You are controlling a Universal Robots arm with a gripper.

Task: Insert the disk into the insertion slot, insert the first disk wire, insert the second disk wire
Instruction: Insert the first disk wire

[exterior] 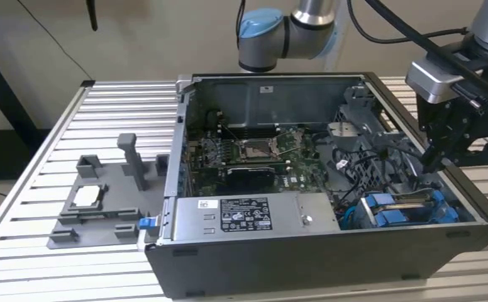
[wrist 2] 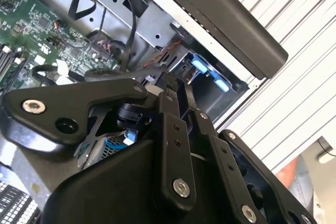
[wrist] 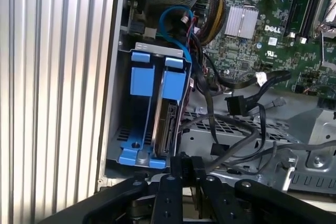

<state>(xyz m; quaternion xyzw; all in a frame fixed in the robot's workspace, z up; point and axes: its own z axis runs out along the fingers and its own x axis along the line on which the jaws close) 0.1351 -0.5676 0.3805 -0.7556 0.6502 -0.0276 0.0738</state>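
The disk [wrist: 169,124] stands on edge in its blue carrier inside the insertion slot [wrist: 116,108], a grey metal cage at the case's corner; in the exterior view the disk [exterior: 409,202] sits low on the exterior view's right. My gripper [exterior: 434,165] hangs inside the case just above the cage [exterior: 351,217], with its fingers drawn together. In both wrist views the gripper [wrist: 185,162] [wrist 2: 167,80] is shut, and a grey cable [wrist: 247,139] runs right beside its tips; I cannot tell whether the cable is pinched. A loose black connector [wrist: 239,105] lies nearby.
A second blue carrier [wrist: 142,74] sits beside the disk in the cage. The grey power-supply box [exterior: 244,217] fills the case front, the motherboard [exterior: 253,151] lies behind it. Cable bundles [exterior: 370,167] crowd the space around my gripper. A grey fixture [exterior: 101,201] stands on the slatted table.
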